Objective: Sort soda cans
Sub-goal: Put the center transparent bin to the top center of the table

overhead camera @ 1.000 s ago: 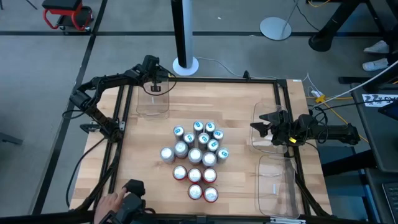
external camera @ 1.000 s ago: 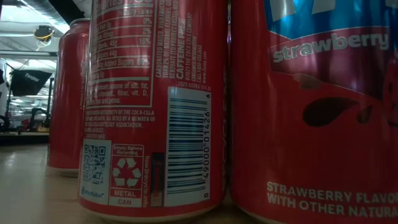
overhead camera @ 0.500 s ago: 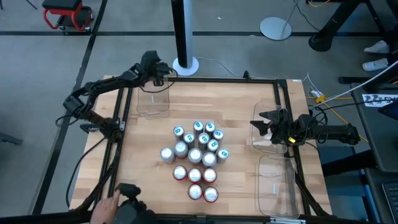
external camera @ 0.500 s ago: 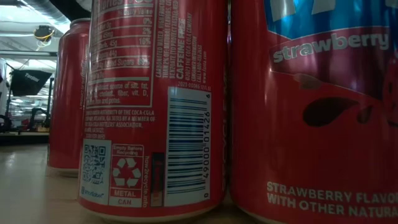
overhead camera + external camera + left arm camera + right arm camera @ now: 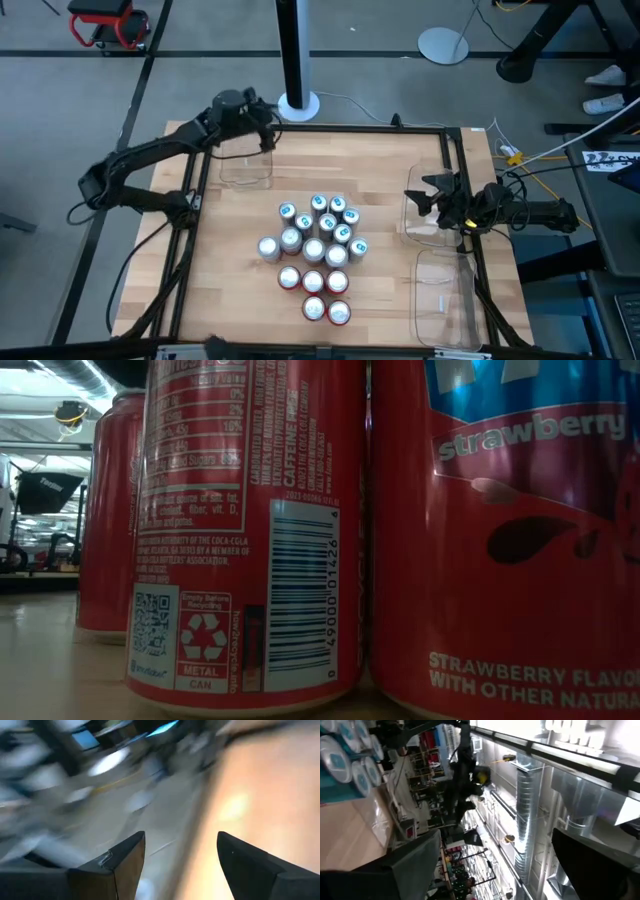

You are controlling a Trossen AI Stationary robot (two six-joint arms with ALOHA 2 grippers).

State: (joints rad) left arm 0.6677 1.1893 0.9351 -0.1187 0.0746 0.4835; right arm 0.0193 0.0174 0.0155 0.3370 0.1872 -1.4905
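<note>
The soda cans [image 5: 318,255] stand upright in a tight cluster on the middle of the wooden table: teal ones at the far side, silver-grey ones [image 5: 290,243] in the middle, red ones [image 5: 326,298] nearest. The low view is filled by red cans [image 5: 250,530] seen close up. My left gripper [image 5: 266,128] hangs open and empty above the far rim of a clear tub [image 5: 245,165] at the table's far left; its fingers [image 5: 127,857] hold nothing. At the right edge my right gripper [image 5: 418,195] waits open, and its wrist view catches teal cans [image 5: 340,765].
Two clear tubs [image 5: 432,225] [image 5: 445,300] sit along the table's right edge, one behind the other. A black frame [image 5: 350,128] borders the table. Bare wood lies left of and in front of the can cluster.
My left gripper has risen out of the far-left tub and swung slightly to the right, its wrist turning as the arm stretched out. A person's hand with a dark device at the near edge has drawn out of view. The cans stayed put.
</note>
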